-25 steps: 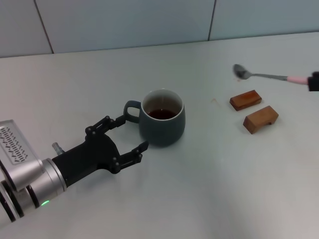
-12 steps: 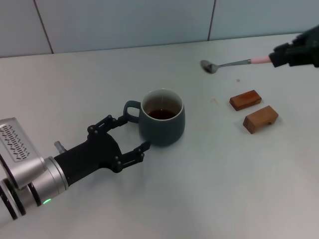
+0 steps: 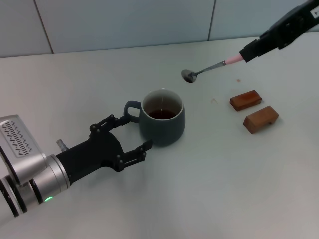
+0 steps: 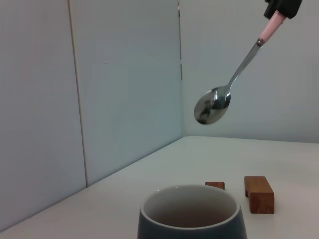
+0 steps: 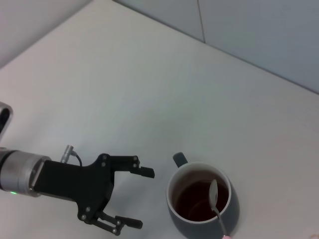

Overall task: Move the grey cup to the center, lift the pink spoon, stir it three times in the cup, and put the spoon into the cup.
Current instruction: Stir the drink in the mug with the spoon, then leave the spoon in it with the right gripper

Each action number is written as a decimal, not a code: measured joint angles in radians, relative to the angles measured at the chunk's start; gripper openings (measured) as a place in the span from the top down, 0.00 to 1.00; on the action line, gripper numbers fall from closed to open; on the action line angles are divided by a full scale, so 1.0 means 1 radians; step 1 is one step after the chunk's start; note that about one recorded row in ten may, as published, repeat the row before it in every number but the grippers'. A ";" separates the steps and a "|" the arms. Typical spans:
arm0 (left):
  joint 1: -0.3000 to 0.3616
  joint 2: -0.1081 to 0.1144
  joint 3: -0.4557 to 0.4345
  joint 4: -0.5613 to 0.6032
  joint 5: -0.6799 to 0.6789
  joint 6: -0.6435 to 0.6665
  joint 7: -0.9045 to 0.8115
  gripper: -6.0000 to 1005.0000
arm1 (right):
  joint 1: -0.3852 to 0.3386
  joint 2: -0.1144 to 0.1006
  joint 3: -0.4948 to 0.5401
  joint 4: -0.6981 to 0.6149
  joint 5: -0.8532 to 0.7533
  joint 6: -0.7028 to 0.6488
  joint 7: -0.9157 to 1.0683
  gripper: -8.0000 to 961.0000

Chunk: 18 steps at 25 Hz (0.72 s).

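Observation:
The grey cup stands mid-table with dark liquid inside; it also shows in the left wrist view and the right wrist view. My left gripper is open just left of the cup, fingers apart by its handle and front side, not touching. My right gripper is shut on the pink spoon by its pink handle, holding it in the air above and right of the cup, bowl tilted down. The spoon also shows in the left wrist view and the right wrist view.
Two brown rectangular blocks lie on the table right of the cup. A tiled wall runs along the table's far edge.
My right gripper has carried the spoon leftward, from the right edge towards the cup. The left gripper has stayed open beside the cup.

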 joint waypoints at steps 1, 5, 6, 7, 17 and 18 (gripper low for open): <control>-0.001 0.001 0.000 0.000 0.000 -0.001 0.000 0.17 | 0.000 0.000 0.000 0.000 0.000 0.000 0.000 0.86; -0.002 0.001 0.000 0.000 0.000 -0.001 0.000 0.17 | 0.047 -0.004 -0.014 0.077 -0.038 0.026 0.000 0.86; -0.004 0.001 0.000 0.005 0.004 -0.001 0.000 0.17 | 0.053 -0.004 -0.021 0.094 -0.041 0.039 -0.001 0.86; -0.005 0.001 0.000 0.008 0.007 -0.001 0.000 0.17 | 0.057 -0.003 -0.035 0.113 -0.043 0.058 -0.001 0.86; -0.007 0.001 0.000 0.011 0.012 -0.001 0.000 0.17 | 0.098 0.005 -0.127 0.306 -0.044 0.197 -0.008 0.86; -0.007 0.001 0.000 0.011 0.012 -0.001 0.000 0.17 | 0.104 0.005 -0.134 0.326 -0.045 0.209 -0.010 0.86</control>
